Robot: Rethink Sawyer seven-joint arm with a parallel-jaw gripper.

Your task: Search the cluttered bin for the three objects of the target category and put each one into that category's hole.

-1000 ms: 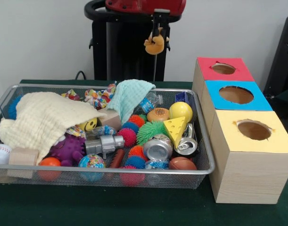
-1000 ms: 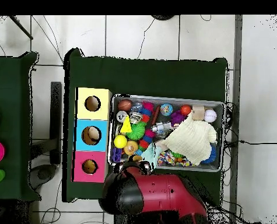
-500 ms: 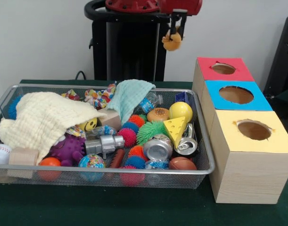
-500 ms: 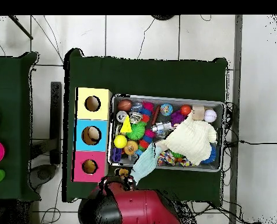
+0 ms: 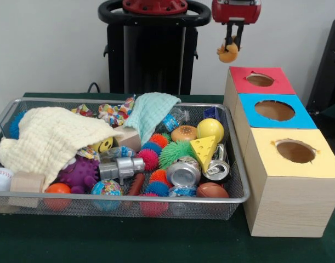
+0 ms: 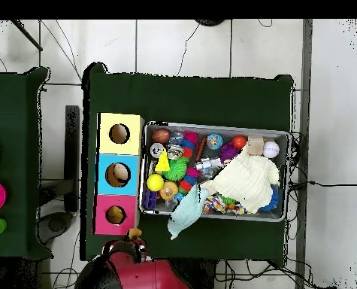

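High in the front view, my gripper is shut on a small yellow-orange plush toy. The toy hangs in the air just left of and beyond the red box, above the level of its round hole. In the overhead view the gripper and the toy lie just past the red box, outside the wire bin. A blue box and a yellow box stand in a row with the red one, each with a hole on top.
The wire bin is crowded: a cream cloth, a teal cloth draped over the far rim, a cheese wedge, a yellow ball, crushed cans, spiky balls and a baseball.
The gripper has carried the plush toy sideways, from over the bin's far edge towards the red box, at about the same height. Nothing in the bin has shifted.
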